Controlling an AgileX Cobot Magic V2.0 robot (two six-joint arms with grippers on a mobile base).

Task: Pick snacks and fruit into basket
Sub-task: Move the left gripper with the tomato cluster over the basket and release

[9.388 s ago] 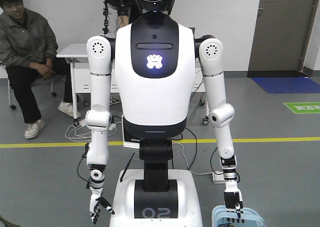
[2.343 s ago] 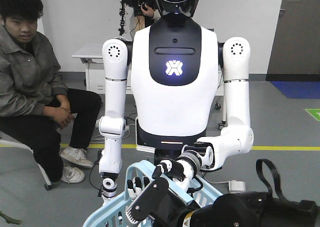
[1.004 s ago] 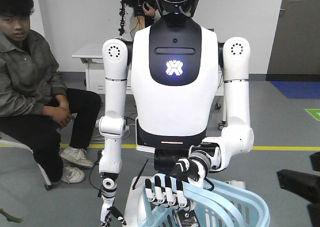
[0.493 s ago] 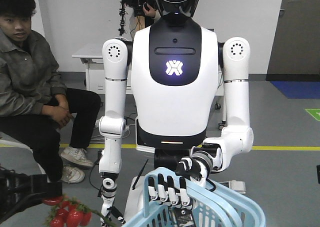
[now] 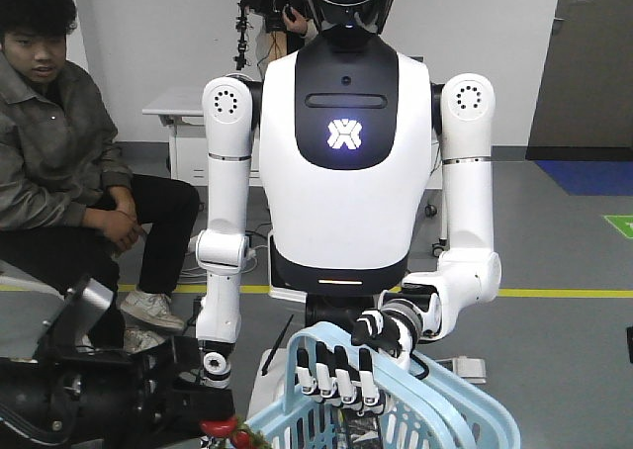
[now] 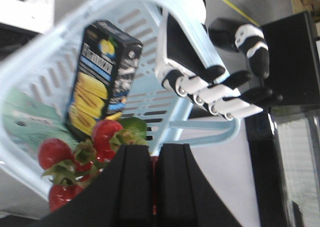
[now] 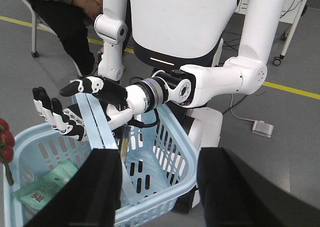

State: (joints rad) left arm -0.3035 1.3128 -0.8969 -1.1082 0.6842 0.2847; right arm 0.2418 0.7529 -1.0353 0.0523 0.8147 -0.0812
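Grey floor; humanoid hand (image 7: 75,109) hooks basket (image 7: 165,152) handles.

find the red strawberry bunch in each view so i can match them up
Front-facing: strawberry bunch at the bottom edge, left of the basket.
Left wrist: lower left, against the basket rim, under the dark snack box.
Right wrist: far left edge, beside the basket.
Shared landmark: the basket.
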